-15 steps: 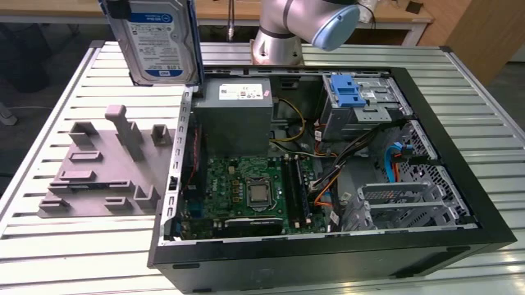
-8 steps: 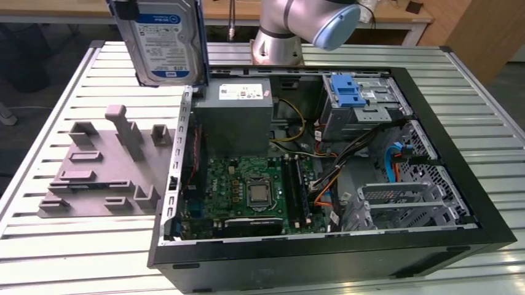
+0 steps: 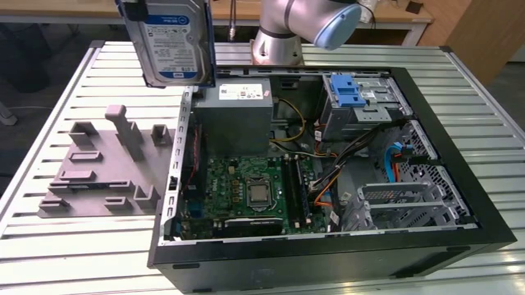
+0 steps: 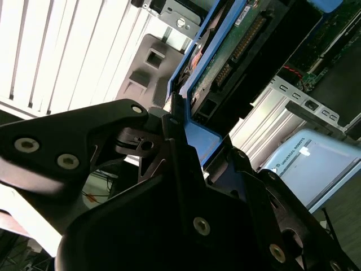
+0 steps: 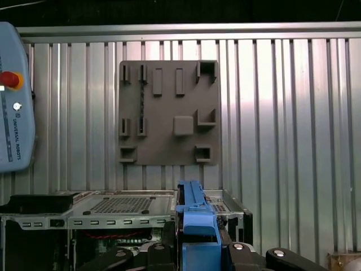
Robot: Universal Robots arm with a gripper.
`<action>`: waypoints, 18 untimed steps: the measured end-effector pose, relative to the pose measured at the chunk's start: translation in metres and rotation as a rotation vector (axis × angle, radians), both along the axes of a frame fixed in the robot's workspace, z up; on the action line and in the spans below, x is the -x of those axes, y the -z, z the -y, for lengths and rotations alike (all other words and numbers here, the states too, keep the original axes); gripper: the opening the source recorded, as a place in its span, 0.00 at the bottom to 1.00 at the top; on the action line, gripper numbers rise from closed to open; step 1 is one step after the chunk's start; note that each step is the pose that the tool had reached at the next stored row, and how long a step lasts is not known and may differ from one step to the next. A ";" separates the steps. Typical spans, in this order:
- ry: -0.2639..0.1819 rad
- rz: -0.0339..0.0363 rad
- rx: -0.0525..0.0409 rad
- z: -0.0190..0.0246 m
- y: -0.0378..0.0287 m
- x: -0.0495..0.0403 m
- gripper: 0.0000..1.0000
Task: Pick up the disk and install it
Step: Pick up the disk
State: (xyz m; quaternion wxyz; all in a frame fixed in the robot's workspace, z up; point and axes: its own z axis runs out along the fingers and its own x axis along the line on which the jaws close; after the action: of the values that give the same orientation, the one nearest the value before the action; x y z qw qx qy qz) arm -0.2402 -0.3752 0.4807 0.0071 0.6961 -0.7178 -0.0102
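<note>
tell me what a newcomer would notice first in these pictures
The disk hangs upright in the air at the exterior view's upper left, near the edge of the open computer case. In the second wrist view the gripper is shut on its blue carrier. A grey fixture plate lies on the slatted table beside the case.

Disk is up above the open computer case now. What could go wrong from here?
1. The pincer seems to clamp the disk by one narrow end of its blue carrier, so it could twist or slip.
2. The disk hangs above the case's side wall and power supply; a low path might clip them.
3. Loose cables beside the drive cage could snag it.
</note>
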 end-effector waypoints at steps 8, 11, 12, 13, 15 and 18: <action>0.000 -0.0001 0.0000 0.0024 0.0000 -0.0115 0.36; 0.000 -0.0003 0.0000 0.0033 0.0000 -0.0158 0.36; 0.000 -0.0003 0.0000 0.0036 0.0000 -0.0172 0.36; 0.000 -0.0003 0.0000 0.0039 0.0000 -0.0186 0.36; 0.000 -0.0004 0.0000 0.0045 0.0000 -0.0215 0.36; 0.000 -0.0005 0.0000 0.0054 0.0000 -0.0258 0.36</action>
State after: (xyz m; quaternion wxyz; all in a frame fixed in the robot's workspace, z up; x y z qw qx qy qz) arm -0.2144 -0.3807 0.4807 0.0072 0.6961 -0.7178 -0.0104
